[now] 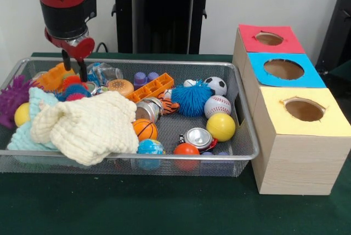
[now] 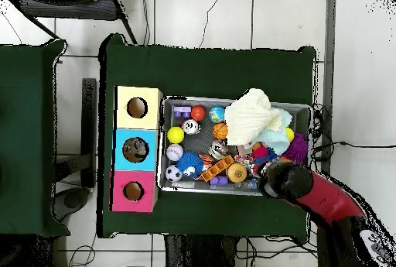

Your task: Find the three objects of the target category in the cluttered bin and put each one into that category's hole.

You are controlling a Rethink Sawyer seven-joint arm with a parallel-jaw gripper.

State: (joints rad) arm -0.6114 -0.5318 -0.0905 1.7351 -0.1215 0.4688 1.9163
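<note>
Search step: gripper (image 1: pixel 74 66) released, fingers apart, poised in bin (image 1: pixel 164 154) upper left of frame, beside clear bottle (image 1: pixel 104 73). Next move likely: shift right, clamp bottle.

The cream knitted cloth (image 1: pixel 88 126) heaped in the silver wire mesh bin (image 1: pixel 137 155) covers most of the pale mint fuzzy cloth (image 1: pixel 34 119) and whatever lies beneath both. The red and black arm is cut off by the front view's top edge; its end effector (image 1: pixel 74 66) dips in front of the bin's far rim, fingertips visible above toys beside the cloth. The crinkled clear plastic bottle (image 1: pixel 104 73) there is partly hidden. Overhead, the arm covers the end effector.
</note>
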